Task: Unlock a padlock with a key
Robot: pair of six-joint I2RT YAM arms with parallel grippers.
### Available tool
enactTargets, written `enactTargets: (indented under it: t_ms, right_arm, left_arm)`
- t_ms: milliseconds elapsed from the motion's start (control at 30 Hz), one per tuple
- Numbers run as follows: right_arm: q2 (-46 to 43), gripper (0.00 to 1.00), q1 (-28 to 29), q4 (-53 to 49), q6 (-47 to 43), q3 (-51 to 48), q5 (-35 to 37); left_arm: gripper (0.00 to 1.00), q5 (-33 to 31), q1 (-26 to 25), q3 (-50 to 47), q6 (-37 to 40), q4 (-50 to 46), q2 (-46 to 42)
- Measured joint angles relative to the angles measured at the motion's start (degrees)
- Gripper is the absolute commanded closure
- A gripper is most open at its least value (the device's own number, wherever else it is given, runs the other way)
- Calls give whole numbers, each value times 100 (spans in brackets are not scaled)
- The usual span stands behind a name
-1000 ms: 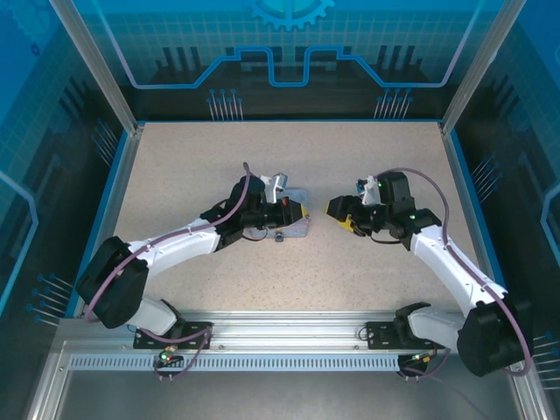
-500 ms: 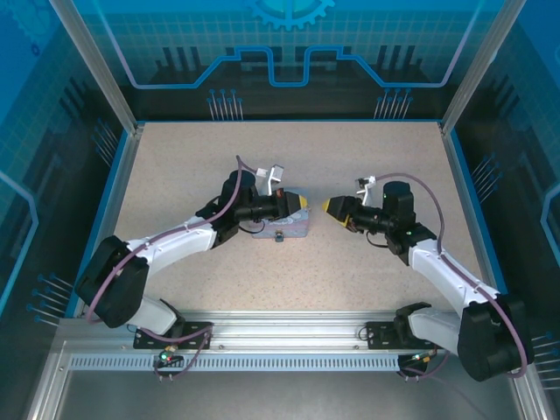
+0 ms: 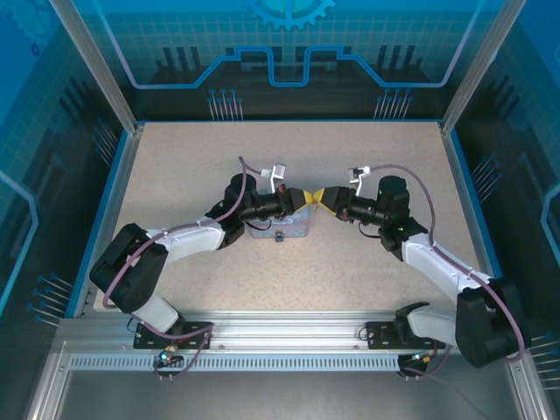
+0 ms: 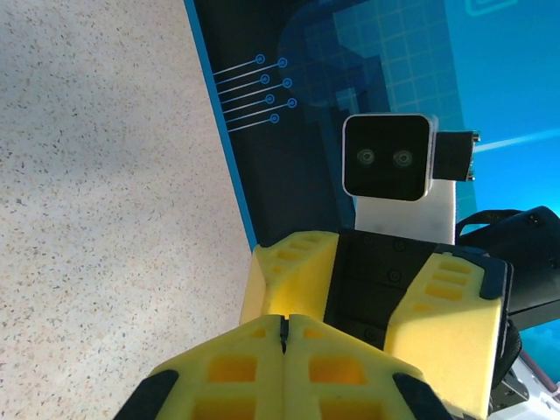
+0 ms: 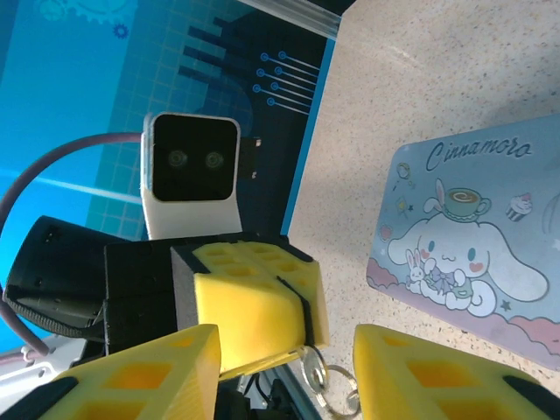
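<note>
Viewing from above, we find the left gripper (image 3: 304, 199) and the right gripper (image 3: 320, 200) tip to tip above the table (image 3: 175, 175), about midway between its left and right edges. The left fingers (image 4: 236, 367) are pressed together. A key ring (image 5: 317, 374) hangs from their tips, and we cannot make out the key itself. The right fingers (image 5: 437, 376) are spread, one on each side of the left tips. The padlock (image 3: 279, 235) lies at the near edge of the pale blue tin (image 5: 472, 245), just below the left gripper.
</note>
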Motion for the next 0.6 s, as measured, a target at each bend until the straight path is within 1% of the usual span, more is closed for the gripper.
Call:
enactTargets:
  t_ms: [267,533,600]
  right_arm:
    - [26,63,74,208,129,17,59]
    - [26,69,74,214,153,-7,79]
    - [26,72,74,216,151,-50,79]
  left_arm:
    - [100,-66,0,-127,-310,452,26]
    - [100,-107,0,-127,-415,529,28]
    - [100,-105,7,-127,-413,529,28]
